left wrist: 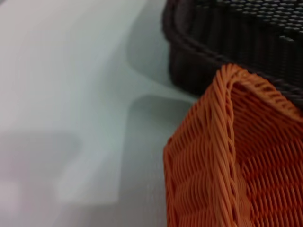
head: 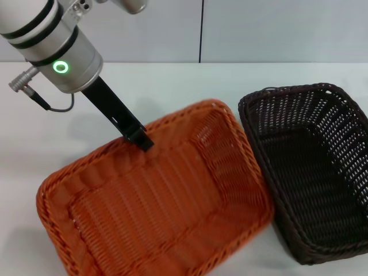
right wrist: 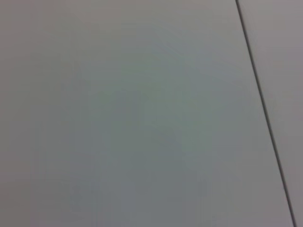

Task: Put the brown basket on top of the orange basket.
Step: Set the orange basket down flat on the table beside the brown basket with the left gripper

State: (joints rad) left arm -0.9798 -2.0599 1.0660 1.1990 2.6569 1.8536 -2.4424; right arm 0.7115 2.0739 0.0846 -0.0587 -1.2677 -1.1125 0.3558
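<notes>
So the left gripper (head: 142, 140) is seen coming down from the upper left in the head view, with its dark fingers (head: 123, 119) ending right at the far long rim of the orange basket (head: 155, 201); that rim is pinched between the fingers, though only one dark bar is visible and the tips blend into the weave. The orange basket is laid out on the white table (head: 190, 86), stretching from the fingertips toward the near side, and it looks tilted, though how it's propped can't be made out. The brown basket (head: 313, 172) is found to the right of the fingers, alongside the orange one's right side, sitting on the table with its near corner just beside the orange rim, maybe touching. In the left wrist view an orange corner (left wrist: 227, 156) is shown close up with the brown basket's (left wrist: 227, 42) braided edge right behind it. Nothing of the right gripper is shown anywhere; only a plain pale surface with a dark seam (right wrist: 265, 113) is picked up by its wrist camera
</notes>
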